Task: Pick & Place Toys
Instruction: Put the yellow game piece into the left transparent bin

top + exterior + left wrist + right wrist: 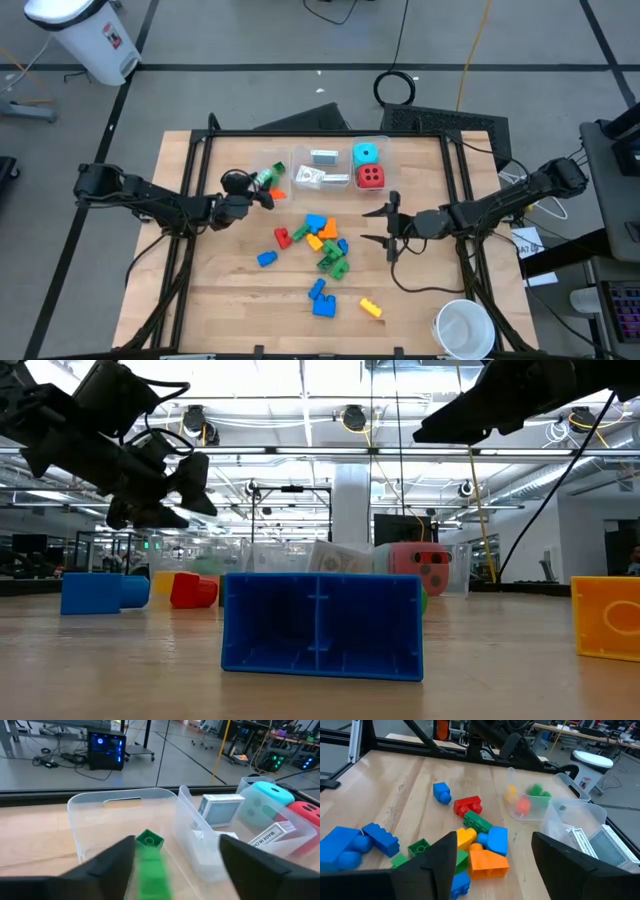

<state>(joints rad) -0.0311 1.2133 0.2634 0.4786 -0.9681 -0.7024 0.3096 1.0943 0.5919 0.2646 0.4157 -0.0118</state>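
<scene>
Loose toy bricks point(322, 240) lie in a pile mid-table, with a blue one point(266, 259), a blue pair point(322, 300) and a yellow one point(370, 308) apart. A green brick point(150, 860) sits inside the left clear bin point(120, 802), between the spread fingers of my open left gripper point(177, 842), which reaches over the bin from the table's left. An orange piece point(279, 194) lies in the same bin. My right gripper point(385, 225) hovers open, right of the pile, with nothing between its fingers. My left gripper stands open around the green brick point(148, 840), which lies close beside one finger point(117, 862). Whether that finger touches the brick I cannot tell. The other finger is well clear of it.
A second clear bin point(345, 185) beside the first holds white cards point(322, 157), and a third next to it holds a cyan die point(366, 154) and a red die point(370, 177). A white cup point(463, 328) stands at the near right corner. Bare wood lies left of the pile.
</scene>
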